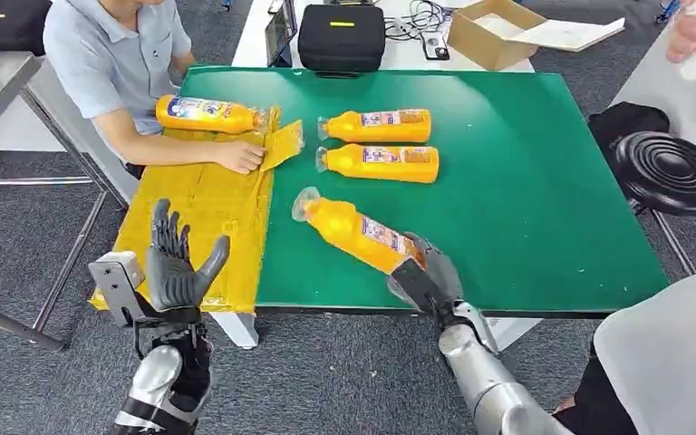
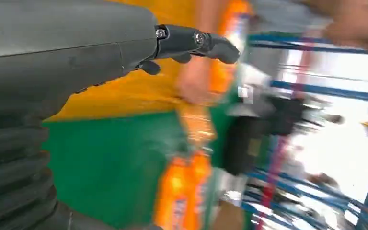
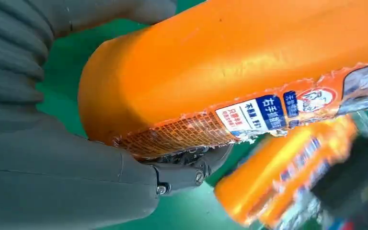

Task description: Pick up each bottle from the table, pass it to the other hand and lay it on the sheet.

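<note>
At the tabletop's (image 1: 526, 217) near edge, the right hand (image 1: 421, 272) grips the bottle (image 1: 353, 231) by its base, neck toward ten o'clock, nine o'clock of it the empty, spread left hand (image 1: 177, 263).

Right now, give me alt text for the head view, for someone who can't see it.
The right hand grips an orange bottle by its base over the green table; the left hand is raised, fingers spread. Three bottles lie on the table, and a person's hand rests on the yellow sheet.
</note>
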